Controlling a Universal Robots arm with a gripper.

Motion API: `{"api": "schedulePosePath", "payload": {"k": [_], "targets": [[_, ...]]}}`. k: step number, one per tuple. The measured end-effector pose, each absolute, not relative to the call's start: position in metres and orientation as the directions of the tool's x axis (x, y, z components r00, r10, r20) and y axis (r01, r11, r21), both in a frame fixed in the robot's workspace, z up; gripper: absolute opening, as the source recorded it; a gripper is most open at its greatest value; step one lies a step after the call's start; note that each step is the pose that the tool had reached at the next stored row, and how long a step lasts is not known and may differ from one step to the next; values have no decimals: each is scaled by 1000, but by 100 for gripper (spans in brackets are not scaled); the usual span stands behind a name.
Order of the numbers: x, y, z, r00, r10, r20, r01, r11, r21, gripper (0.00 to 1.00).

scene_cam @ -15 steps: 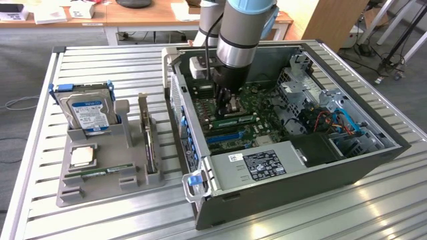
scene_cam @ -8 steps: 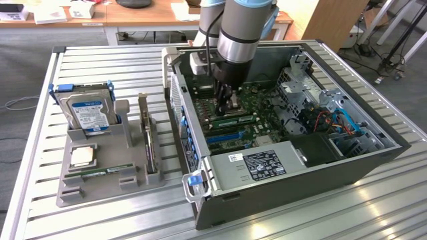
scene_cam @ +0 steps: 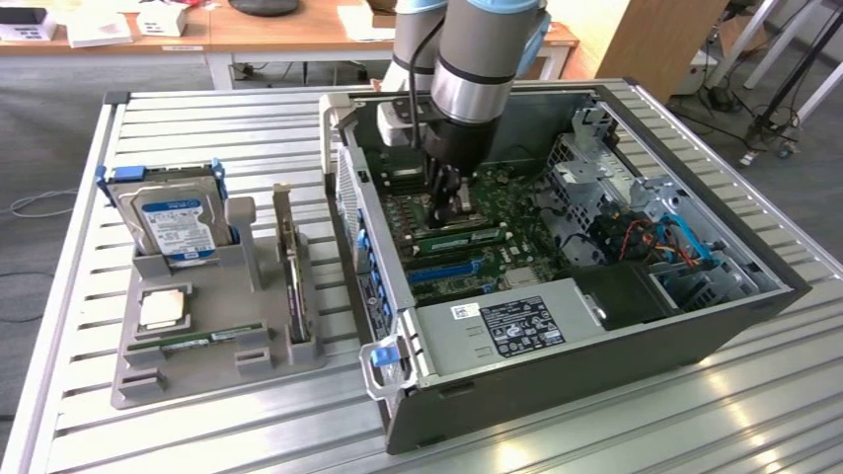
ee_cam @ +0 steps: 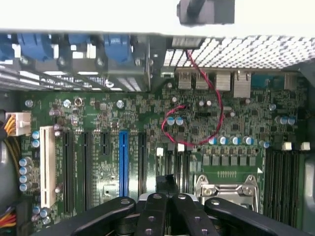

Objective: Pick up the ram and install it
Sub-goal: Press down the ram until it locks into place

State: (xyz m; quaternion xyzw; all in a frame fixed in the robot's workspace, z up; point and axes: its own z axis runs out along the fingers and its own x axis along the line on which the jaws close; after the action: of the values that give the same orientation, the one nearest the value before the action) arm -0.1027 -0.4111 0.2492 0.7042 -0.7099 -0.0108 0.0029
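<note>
- Exterior view: the gripper (scene_cam: 448,202) reaches down into the open case (scene_cam: 737,316), low over the board (scene_cam: 507,247). A green ram (scene_cam: 464,240) stands upright there beside it, in a slot. Another ram (scene_cam: 197,342) rests in the gray tray (scene_cam: 185,380), where parts wait.
- Wrist view: the fingers (ee_cam: 153,216) are pressed together, pinching nothing I can see, just above the board (ee_cam: 123,103).

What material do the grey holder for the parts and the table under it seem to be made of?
The grey holder looks like matte plastic, possibly printed: it is one even, dull grey with moulded slots and posts. The table looks like bare metal, probably aluminium: silver ribbed slats that reflect the light.
</note>
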Motion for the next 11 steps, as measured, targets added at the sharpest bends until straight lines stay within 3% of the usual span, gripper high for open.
{"api": "schedulePosePath", "payload": {"k": [11], "targets": [[-72, -411, 249, -8, -1000, -11, -1000, 8, 20, 11]]}}
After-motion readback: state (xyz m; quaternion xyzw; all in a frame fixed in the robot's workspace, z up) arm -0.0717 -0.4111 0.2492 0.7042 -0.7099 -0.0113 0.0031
